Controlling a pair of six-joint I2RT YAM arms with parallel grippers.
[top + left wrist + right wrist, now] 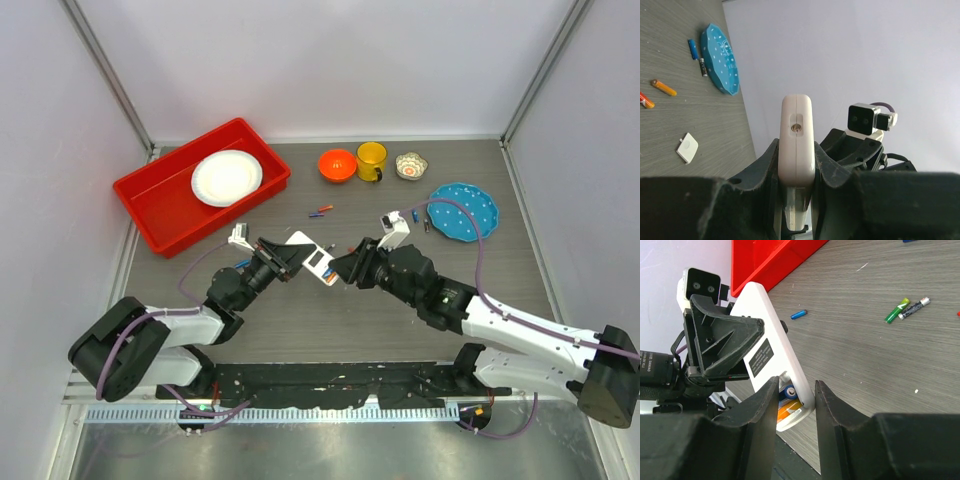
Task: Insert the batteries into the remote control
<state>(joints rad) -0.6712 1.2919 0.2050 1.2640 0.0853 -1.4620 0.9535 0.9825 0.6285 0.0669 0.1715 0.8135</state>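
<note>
My left gripper (pixel 288 258) (pixel 797 152) is shut on the white remote control (pixel 308 248) (pixel 797 140) and holds it by its two flat faces above the table. The plain back faces the right wrist camera, with the battery compartment uncovered at the remote control's (pixel 765 352) other end. A blue battery (pixel 790 391) and an orange battery (pixel 788 410) lie inside. My right gripper (pixel 343 268) (pixel 796 392) has its jaws either side of that end; I cannot tell if they touch it. Loose batteries lie on the table: blue (pixel 798 314), green (pixel 895 312) and black (pixel 914 307).
A small white square cover (pixel 687 147) lies on the table. More batteries (pixel 320 211) lie mid-table, others (pixel 664 88) near the blue plate (pixel 463 210). At the back stand a red bin (pixel 160 215) holding a white plate (pixel 227 177), an orange bowl (pixel 338 164), a yellow mug (pixel 371 160) and a patterned bowl (pixel 411 165).
</note>
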